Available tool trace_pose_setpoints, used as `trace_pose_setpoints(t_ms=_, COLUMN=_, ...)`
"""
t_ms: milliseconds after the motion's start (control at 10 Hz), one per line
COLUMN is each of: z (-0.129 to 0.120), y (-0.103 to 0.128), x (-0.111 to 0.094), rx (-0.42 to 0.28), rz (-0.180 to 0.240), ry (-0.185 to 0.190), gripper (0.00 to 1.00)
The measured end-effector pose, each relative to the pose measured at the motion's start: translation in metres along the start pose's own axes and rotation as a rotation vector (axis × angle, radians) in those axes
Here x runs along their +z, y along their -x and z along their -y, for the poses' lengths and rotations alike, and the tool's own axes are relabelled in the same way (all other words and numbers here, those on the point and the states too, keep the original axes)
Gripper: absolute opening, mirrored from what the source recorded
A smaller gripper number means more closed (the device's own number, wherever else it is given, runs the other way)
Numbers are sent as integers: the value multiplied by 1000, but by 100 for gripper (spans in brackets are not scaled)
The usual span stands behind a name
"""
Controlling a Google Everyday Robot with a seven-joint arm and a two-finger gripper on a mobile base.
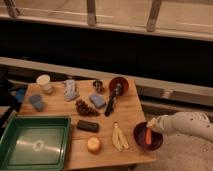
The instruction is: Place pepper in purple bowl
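Far to the left of the end effector (pixel 152 125) sits a green tray (pixel 55 121), with a white cup (pixel 44 82) and a blue item (pixel 36 102) beyond it on the desk (pixel 130 107). Nearer, dark grapes (pixel 86 108), a black block (pixel 88 126) and a round yellow piece (pixel 93 145) lie well apart from it; up and to its left stands the red bowl (pixel 120 85) with a dark utensil (pixel 111 101). The banana peel (pixel 119 137) is just beside the purple bowl (pixel 140 136), which lies directly under the end effector. The pepper (pixel 149 135) stands upright below it, tip inside the bowl, so the task looks almost finished. Whether the end effector grips the pepper or has parted from it cannot be told. The white arm (pixel 187 123) reaches in from the right, low and nearly level, wrist dipped over the bowl's right side
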Motion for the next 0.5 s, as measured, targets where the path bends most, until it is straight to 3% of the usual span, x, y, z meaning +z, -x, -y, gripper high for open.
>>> trace_pose_setpoints(t_ms=500, z=-30, y=-12, x=-22, rx=-67, rz=26, ry=66, gripper=80)
